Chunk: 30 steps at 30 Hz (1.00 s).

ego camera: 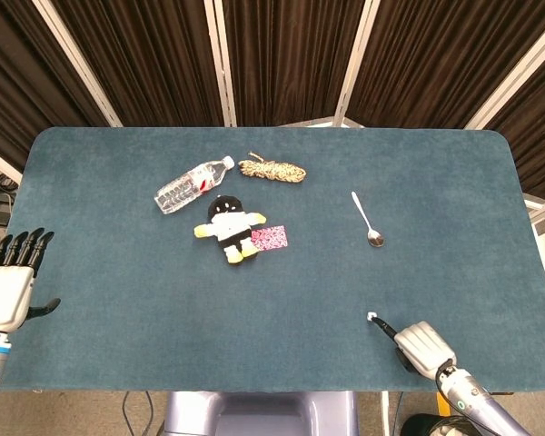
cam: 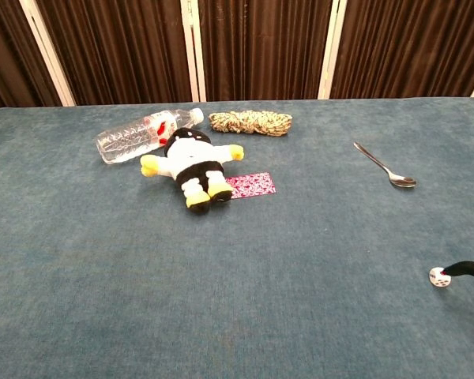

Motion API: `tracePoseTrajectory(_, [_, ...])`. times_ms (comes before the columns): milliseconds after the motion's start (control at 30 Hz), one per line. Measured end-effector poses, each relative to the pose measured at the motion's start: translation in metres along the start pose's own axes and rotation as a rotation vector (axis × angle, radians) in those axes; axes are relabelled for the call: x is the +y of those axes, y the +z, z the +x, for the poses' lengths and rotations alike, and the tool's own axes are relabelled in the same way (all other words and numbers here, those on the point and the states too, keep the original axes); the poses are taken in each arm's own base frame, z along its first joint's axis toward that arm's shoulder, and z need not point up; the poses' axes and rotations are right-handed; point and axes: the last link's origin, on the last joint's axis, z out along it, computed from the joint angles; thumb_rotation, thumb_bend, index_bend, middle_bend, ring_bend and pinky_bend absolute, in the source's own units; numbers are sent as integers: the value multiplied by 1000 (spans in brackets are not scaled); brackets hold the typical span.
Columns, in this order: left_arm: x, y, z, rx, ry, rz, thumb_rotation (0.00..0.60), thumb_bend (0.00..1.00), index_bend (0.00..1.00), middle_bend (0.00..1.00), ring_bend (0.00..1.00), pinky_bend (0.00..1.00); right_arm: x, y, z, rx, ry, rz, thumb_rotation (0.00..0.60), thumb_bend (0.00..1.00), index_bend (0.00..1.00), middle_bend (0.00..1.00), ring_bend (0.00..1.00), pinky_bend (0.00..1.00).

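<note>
I had the right hand low at the front edge of the tabletop, toward the right corner, with one dark fingertip stretched out and touching the small white die; whether the other fingers were curled under or loose I could not tell, since only the back of the hand showed, and nothing was held in it. The die sat near the front edge, right of the middle, well apart from everything else. My left hand hung at the left edge near the front corner, its fingers straight and spread, holding nothing. Toward the back, left of the middle, the clear water bottle lay on its side, and just beside its cap lay the coiled rope bundle. A black and white plush toy lay on its back in front of the bottle, with a pink patterned card touching its feet. The spoon lay alone right of the middle, bowl toward the front.
</note>
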Motion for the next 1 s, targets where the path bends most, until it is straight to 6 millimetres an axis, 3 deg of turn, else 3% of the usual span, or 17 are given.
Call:
tracePoseTrajectory(667, [2, 0, -2, -15, 10, 0, 600, 0, 0, 0, 0, 0, -1, 5, -4, -19, -12, -24, 600, 695, 0, 742, 745, 1000])
tracePoseTrajectory(1000, [3, 0, -4, -24, 13, -1, 600, 0, 0, 0, 0, 0, 8, 0, -7, -46, 10, -58, 600, 697, 0, 742, 745, 1000])
